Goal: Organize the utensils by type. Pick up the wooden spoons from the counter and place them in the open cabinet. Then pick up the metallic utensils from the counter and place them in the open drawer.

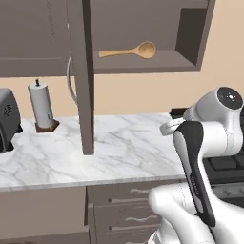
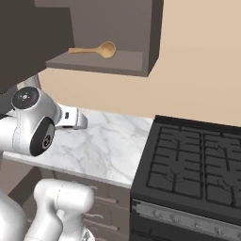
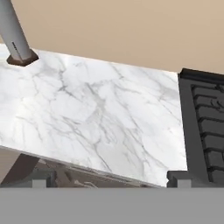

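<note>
Fingertips (image 3: 177,178) of the tool (image 3: 107,181) are spread wide, nothing gripped, over bare counter (image 3: 96,113). Wooden spoon (image 1: 131,51) is already parked in the cabinet (image 1: 143,64); metal ones presumably still left.

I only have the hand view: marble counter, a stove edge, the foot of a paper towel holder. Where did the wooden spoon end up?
Observer: The wooden spoon lies on the shelf inside the open cabinet, bowl toward the right in the left base view.
Operator: Anything else left of that paper towel holder?
Observer: Yes, a grey toaster oven stands on the counter left of the paper towel holder.
Operator: Is the cabinet door in my way?
Observer: The cabinet door stands open, edge-on over the counter, left of the arm.
</note>
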